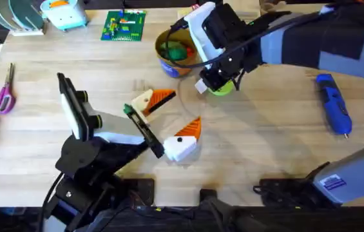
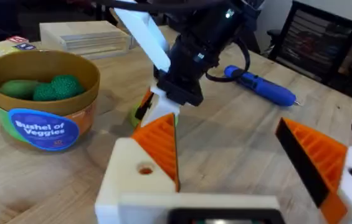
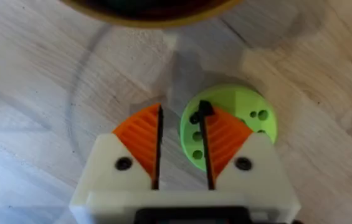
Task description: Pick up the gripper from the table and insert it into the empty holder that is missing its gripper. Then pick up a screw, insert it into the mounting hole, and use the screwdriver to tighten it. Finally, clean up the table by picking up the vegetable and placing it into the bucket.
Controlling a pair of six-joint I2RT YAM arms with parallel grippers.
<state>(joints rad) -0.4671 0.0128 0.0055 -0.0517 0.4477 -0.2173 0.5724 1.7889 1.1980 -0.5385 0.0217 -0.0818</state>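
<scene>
I have the right end effector (image 1: 217,85) hanging straight above the green disc (image 3: 250,109), just beside the bucket (image 1: 162,38). Its orange pads (image 3: 139,134) stand a narrow gap apart. A small dark speck sits at one pad's tip, over the disc's holes. It may be the screw, but I cannot tell, nor whether it is pinched.

The left end effector (image 1: 172,116) is spread wide near the middle of the bench (image 1: 265,148). Both its fingers carry orange wedges. The holder (image 2: 135,180) shows a mounting hole (image 2: 144,168) facing up, and to me it looks empty.

My next move depends on that hole. It lies towards the left arm's base from where my right end effector hovers, near but apart. The right arm is the one to carry a screw there, and I'd bring it down along the hole's axis.

The screwdriver (image 1: 333,103) lies well apart on the right side, long axis running away from me, tip towards the arms' bases.
</scene>
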